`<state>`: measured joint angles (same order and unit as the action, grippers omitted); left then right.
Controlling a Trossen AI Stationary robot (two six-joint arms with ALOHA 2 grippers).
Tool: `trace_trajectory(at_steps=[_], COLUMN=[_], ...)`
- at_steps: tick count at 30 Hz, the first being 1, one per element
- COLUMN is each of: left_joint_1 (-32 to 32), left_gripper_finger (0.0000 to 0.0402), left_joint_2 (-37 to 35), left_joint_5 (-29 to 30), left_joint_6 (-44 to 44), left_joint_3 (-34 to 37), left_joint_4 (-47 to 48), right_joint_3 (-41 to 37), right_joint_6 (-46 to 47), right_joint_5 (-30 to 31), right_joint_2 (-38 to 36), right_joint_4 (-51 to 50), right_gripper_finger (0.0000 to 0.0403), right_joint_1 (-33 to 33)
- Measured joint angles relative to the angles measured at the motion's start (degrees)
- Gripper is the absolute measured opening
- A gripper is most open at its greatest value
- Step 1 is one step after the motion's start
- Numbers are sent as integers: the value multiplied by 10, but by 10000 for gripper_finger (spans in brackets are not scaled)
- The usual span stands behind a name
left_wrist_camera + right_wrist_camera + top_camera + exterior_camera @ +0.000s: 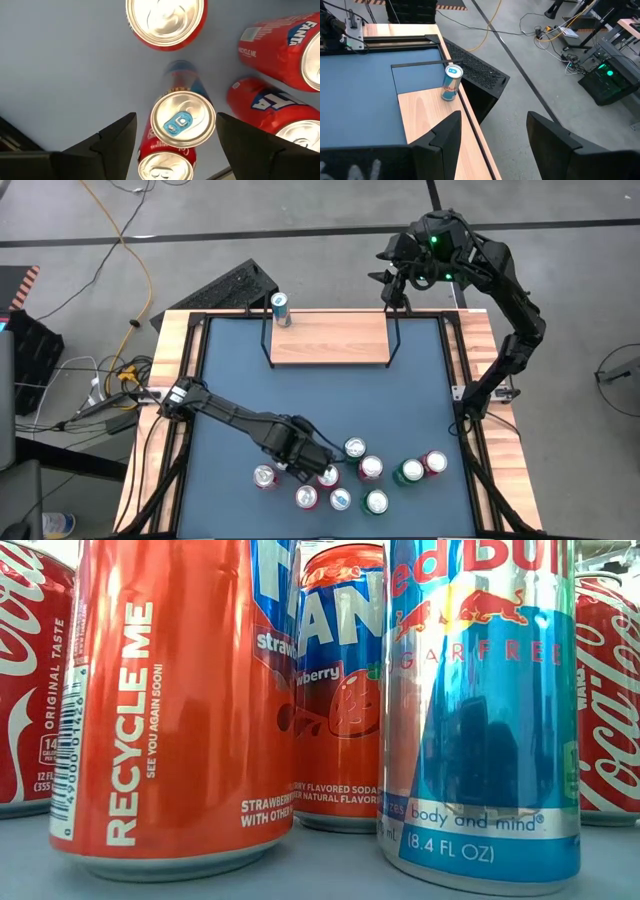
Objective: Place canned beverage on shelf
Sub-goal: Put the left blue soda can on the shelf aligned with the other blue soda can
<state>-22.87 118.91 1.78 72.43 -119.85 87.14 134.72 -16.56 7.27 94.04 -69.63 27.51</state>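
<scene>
The shelf (pixel 330 338) is a light-wood board with black wire ends, lying at the table's far side. One slim blue-and-silver can (pixel 280 308) stands upright on its far left corner and also shows in the right wrist view (pixel 452 82). My left gripper (pixel 322 468) is open and points down over the cluster of cans near the table's front. Its fingers stand on either side of an upright slim can with a blue tab (pixel 182 120), with a gap on both sides. My right gripper (pixel 395 285) is open and empty, high above the shelf's far right end.
Several upright cans crowd round the left gripper: red Fanta cans (pixel 280 45), a red can beyond (pixel 165 20), another close by (pixel 165 167), green-topped ones (pixel 408 472) to the right. The low view shows only cans (pixel 180 710). The table has a flat wooden rim (pixel 170 380).
</scene>
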Motion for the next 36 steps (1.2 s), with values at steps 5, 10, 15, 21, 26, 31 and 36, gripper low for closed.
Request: trace_trajectory(at_steps=[5, 10, 15, 21, 26, 31, 36], left_joint_1=[0, -1, -1, -1, -2, -3, -5], left_gripper_finger=[259, 259, 259, 259, 259, 259, 259], left_joint_2=[3, 3, 3, 3, 10, 11, 12], left_joint_5=[-7, -10, -6, -9, -14, -13, -9], left_joint_6=[5, 11, 12, 17, 19, 19, 18], left_joint_3=[0, 0, 0, 0, 0, 1, 1], left_joint_4=[-6, -10, -8, -11, -15, -16, -7], right_joint_3=[0, 0, 0, 0, 0, 0, 0], right_joint_6=[0, 0, 0, 0, 0, 0, 0], right_joint_5=[0, 0, 0, 0, 0, 0, 0], right_joint_2=[0, 0, 0, 0, 0, 0, 0], right_joint_4=[0, 0, 0, 0, 0, 0, 0], right_gripper_finger=[217, 217, 217, 217, 217, 217, 217], right_joint_1=[0, 0, 0, 0, 0, 0, 0])
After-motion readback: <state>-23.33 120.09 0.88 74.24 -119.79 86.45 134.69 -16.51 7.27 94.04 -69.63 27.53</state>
